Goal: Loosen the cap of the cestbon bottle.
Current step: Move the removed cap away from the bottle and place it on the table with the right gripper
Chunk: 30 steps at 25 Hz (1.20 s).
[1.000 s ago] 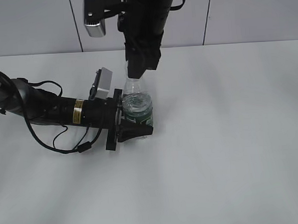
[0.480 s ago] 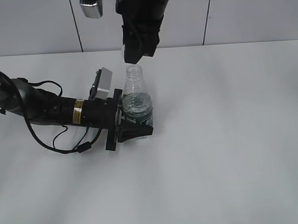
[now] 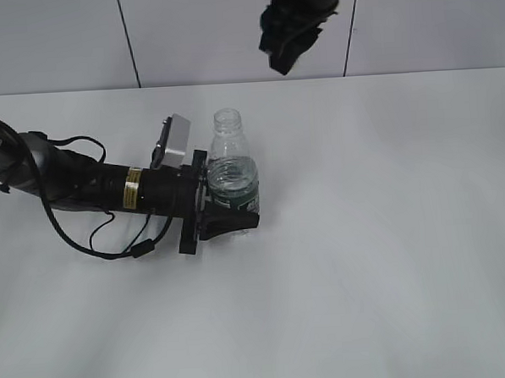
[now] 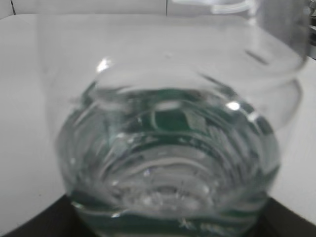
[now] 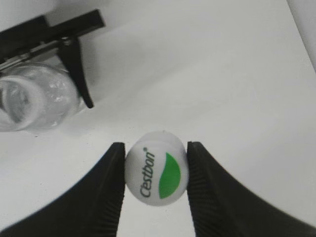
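The cestbon bottle [image 3: 231, 171] stands upright on the white table, clear with a dark green label, its neck open and capless. My left gripper [image 3: 228, 214] lies low on the table and is shut on the bottle's lower body; the bottle fills the left wrist view [image 4: 168, 163]. My right gripper [image 3: 285, 43] is high at the top of the exterior view, to the right of the bottle. In the right wrist view it [image 5: 156, 170] is shut on the white cap [image 5: 156, 168] with the green leaf mark. The open bottle mouth [image 5: 19, 101] shows at that view's left.
The white table [image 3: 390, 232] spreads to the right and front of the bottle. A grey panelled wall [image 3: 438, 18] runs along its back edge. The left arm and its cable [image 3: 92, 193] lie across the table's left side.
My right gripper has lifted off the bottle's neck with the cap and moved up and to the right. The bottle now stands uncapped. The left arm has not moved.
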Motion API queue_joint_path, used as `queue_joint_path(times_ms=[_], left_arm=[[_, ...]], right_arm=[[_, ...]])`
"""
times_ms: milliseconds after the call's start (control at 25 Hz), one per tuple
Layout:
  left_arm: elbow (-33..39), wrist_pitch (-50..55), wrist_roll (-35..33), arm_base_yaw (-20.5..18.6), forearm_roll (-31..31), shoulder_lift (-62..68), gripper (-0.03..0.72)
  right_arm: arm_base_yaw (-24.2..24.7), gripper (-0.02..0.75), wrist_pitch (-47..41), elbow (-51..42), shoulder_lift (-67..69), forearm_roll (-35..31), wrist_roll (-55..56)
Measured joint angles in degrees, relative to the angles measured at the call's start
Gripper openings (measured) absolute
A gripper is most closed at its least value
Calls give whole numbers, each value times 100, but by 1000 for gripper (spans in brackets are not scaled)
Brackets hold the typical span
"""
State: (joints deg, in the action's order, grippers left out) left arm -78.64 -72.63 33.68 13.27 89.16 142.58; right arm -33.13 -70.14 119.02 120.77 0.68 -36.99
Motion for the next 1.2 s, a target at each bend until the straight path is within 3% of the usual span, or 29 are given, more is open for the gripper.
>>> queue_joint_path(times_ms=[280, 560, 920, 1200], left_arm=[[0, 0, 0, 0, 2, 0, 412], [0, -5, 0, 0, 7, 0, 412], [0, -5, 0, 0, 7, 0, 412], [0, -5, 0, 0, 7, 0, 412]], right_arm=[[1272, 290, 149, -88, 0, -495, 1515], [2152, 290, 925, -1248, 0, -1018, 1777], [2638, 290, 2193, -2575, 0, -1178, 2071], [2745, 290, 2545, -2947, 0, -597, 2687]])
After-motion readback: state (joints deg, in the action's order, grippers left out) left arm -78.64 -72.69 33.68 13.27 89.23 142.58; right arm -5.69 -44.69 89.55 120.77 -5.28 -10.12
